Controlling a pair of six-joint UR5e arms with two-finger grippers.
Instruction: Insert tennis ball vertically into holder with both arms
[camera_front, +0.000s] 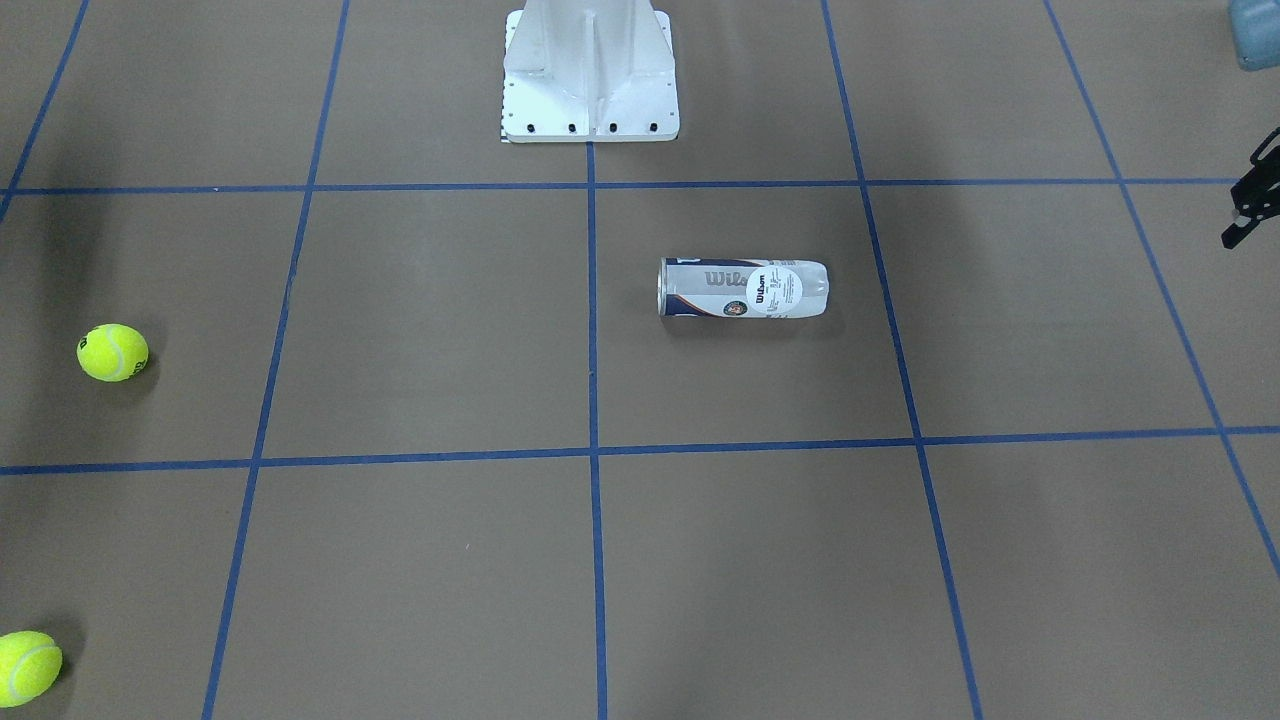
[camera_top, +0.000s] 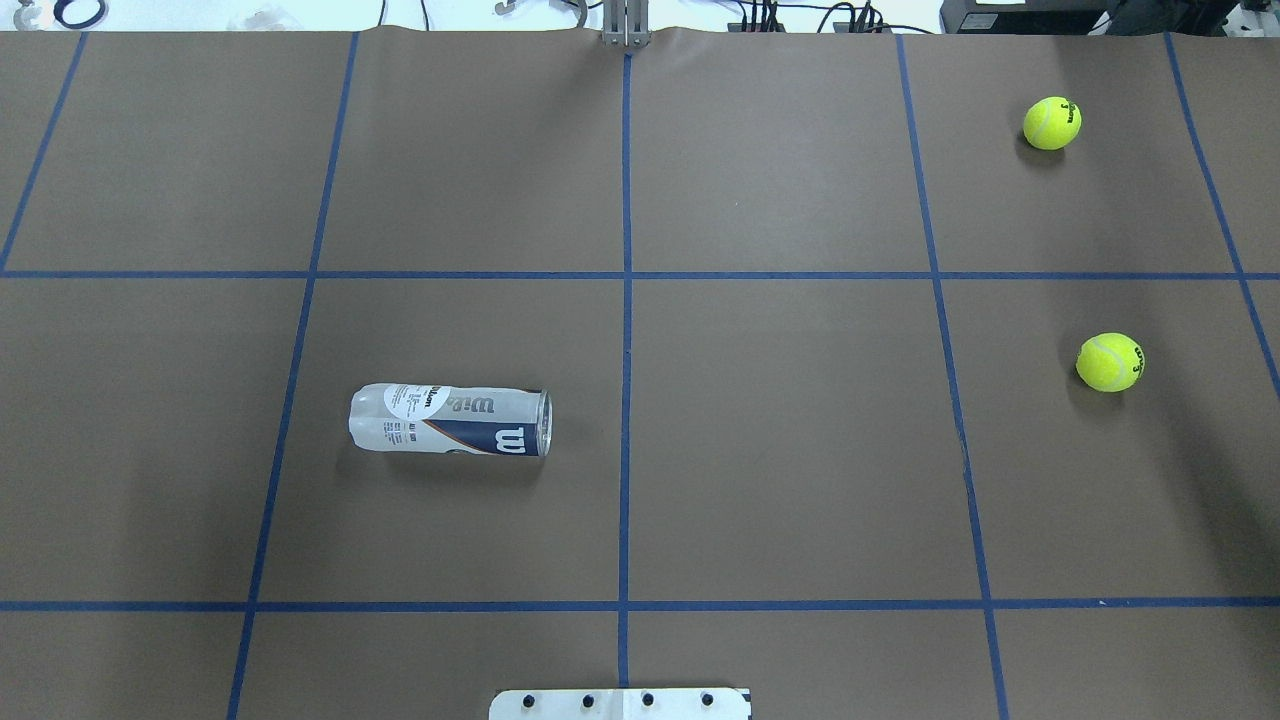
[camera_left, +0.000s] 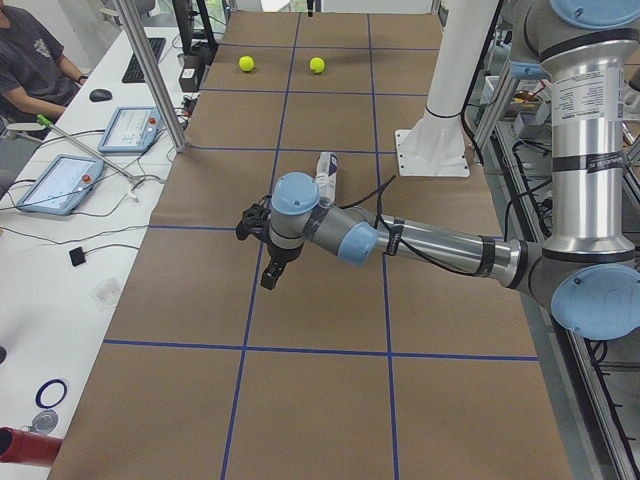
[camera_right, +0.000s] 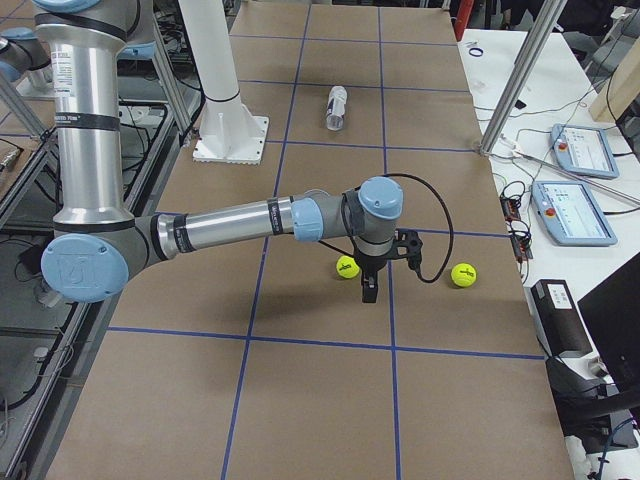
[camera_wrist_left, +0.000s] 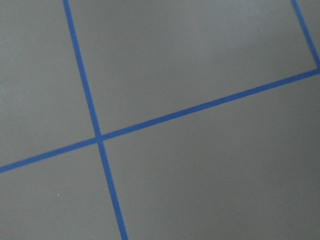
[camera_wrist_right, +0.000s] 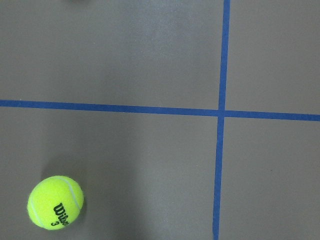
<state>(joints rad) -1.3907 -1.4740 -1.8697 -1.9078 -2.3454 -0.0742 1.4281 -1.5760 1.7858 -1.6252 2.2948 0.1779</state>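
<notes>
Overhead exterior view, taken first: shows no step of the task done. Finds the holder (camera_top: 450, 420) lying on its side on the table (camera_top: 780, 450), in the robot's left half, metal-rimmed mouth turned toward the centre line, apparently empty (clear wall, no yellow inside). Finds both balls loose in the right half, well apart from the holder: the nearer ball (camera_top: 1110, 362) and the farther ball (camera_top: 1052, 123).

Leaves everything to do, judging by this layout: raise the holder and keep it upright, pick up a ball, lower it in from above (two jobs, one per side).

Counts one holder, two tennis balls, one white pedestal base (camera_top: 620, 703), and two arms: the left arm (camera_left: 430, 245) and the right arm (camera_right: 230, 222).

Catches the left gripper (camera_left: 270, 272) in the exterior left view, hanging above the table short of the holder; cannot tell the state of its jaws from that side view, nor from the black sliver at the front-facing view's right edge. Catches the right gripper (camera_right: 367, 290) in the exterior right view, poised over the table close by the nearer ball; cannot tell there either whether open or closed. Grips none of the task's things on either side, with all three resting on the table. Sees, through the right wrist camera, one ball low and to the left (probably calls for a sideways shift before any descent).
</notes>
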